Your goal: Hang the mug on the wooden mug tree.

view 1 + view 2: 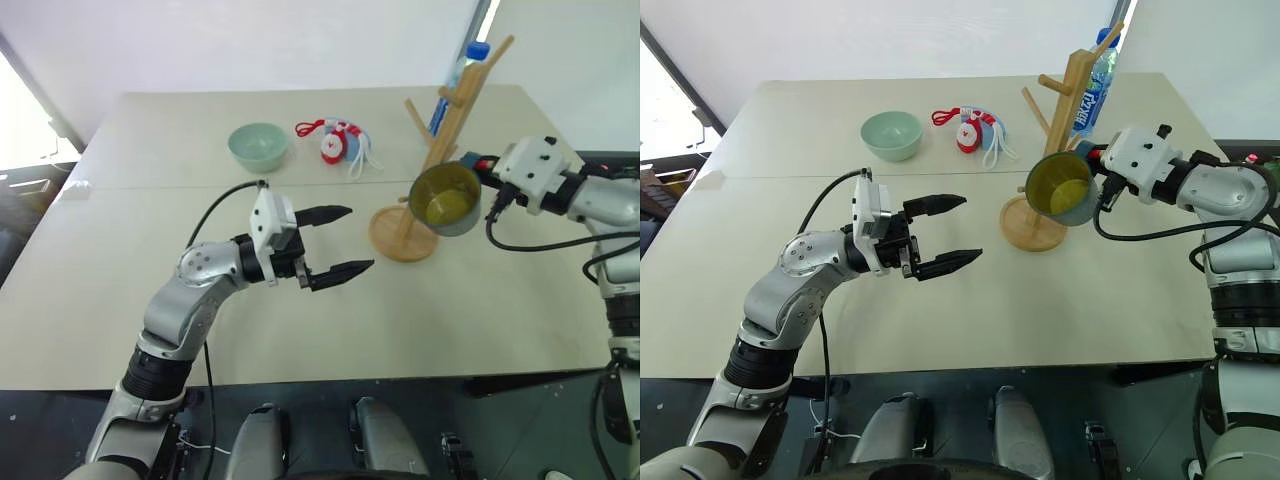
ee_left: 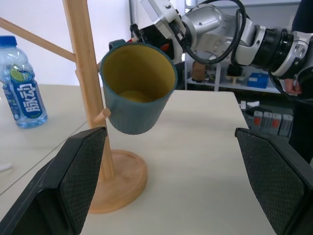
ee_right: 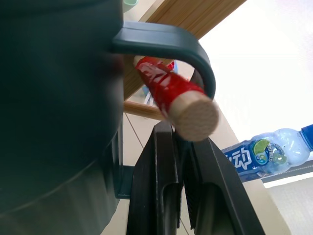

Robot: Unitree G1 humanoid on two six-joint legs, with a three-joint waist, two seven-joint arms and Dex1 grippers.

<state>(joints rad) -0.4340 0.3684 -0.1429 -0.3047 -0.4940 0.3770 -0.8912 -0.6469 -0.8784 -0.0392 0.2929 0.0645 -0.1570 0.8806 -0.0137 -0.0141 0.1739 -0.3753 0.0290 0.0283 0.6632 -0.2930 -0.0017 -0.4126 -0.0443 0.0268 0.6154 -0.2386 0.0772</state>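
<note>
The teal mug (image 1: 447,200), olive-yellow inside, hangs tilted in the air against the pole of the wooden mug tree (image 1: 455,110), above its round base (image 1: 395,240). In the right wrist view a round peg end wrapped in red (image 3: 193,115) passes through the loop of the mug's handle (image 3: 161,41). My right gripper (image 1: 480,170) is right at that handle, on the mug's right side. My left gripper (image 1: 325,245) floats open over the table left of the tree, pointing at the mug with nothing between its fingers (image 2: 78,171).
A pale green bowl (image 1: 258,145) and a red, white and blue trinket with cords (image 1: 340,143) lie at the back of the table. A blue-capped bottle (image 1: 450,90) stands just behind the tree. The table's right edge runs under my right arm.
</note>
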